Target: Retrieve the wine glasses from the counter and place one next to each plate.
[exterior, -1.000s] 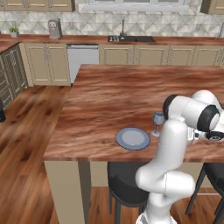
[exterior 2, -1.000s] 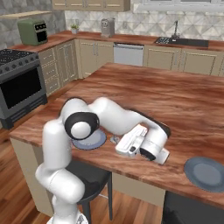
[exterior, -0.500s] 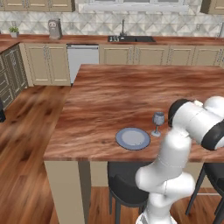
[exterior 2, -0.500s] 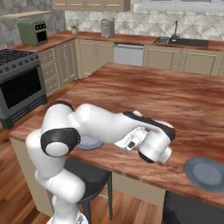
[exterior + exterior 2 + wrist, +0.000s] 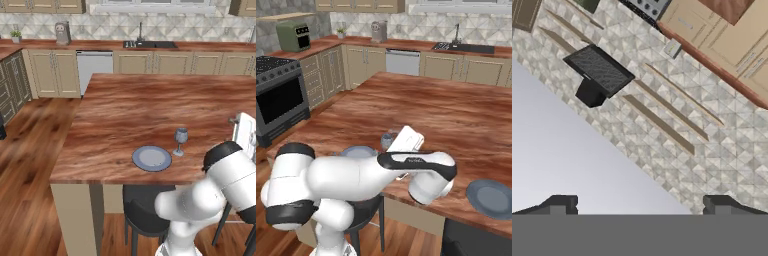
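Reddish-brown wood grain covers the island top [image 5: 150, 110], a broad slab with squared edges on pale beige sides. Near its front edge lies a flat round grey-blue plate [image 5: 152, 158] with a slightly paler centre. Just beside it, to its right in the left base view, stands one wine glass [image 5: 180, 141], upright and apart from the plate: a translucent grey-blue rounded bowl on a thin stem and a flat disc foot. From the right base view the same glass [image 5: 387, 141] is largely hidden behind the arm, and a second plate [image 5: 491, 198] of the same make lies near the island's front edge, well apart from the first.

The arm's glossy white shells and dark joint bands curve up in front of the island. The gripper [image 5: 640, 202] points at a tiled wall, its two small dark finger tips [image 5: 562, 202] spread wide, with nothing between them.

Along the far wall runs the counter [image 5: 150, 46] in the same wood grain, over beige panelled cabinet doors and under a grey patterned tile backsplash; a dark sink [image 5: 150, 44] is set into it.
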You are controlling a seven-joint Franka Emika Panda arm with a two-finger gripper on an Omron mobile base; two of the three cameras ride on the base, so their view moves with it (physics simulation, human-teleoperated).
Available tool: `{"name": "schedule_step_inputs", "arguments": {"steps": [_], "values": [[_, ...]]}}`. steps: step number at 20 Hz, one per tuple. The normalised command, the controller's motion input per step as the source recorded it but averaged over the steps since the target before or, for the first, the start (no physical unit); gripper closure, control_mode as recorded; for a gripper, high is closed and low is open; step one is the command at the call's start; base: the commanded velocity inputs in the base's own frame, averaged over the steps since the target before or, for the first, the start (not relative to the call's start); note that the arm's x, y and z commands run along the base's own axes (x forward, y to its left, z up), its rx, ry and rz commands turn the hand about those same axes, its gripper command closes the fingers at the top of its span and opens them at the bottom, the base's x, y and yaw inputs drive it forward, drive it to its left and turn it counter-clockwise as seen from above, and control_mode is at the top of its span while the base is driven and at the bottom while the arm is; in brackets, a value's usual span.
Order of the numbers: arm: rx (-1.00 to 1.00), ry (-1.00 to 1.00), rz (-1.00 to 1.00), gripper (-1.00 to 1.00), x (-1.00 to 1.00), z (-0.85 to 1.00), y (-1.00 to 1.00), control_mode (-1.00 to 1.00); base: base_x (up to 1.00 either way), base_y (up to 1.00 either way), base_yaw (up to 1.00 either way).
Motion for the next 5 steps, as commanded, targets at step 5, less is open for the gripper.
{"name": "schedule_step_inputs", "arguments": {"steps": [5], "values": [[-0.14, 0.00, -0.20, -1.00, -0.94, 0.05, 0.99, -1.00, 0.00, 0.00, 0.00]]}}
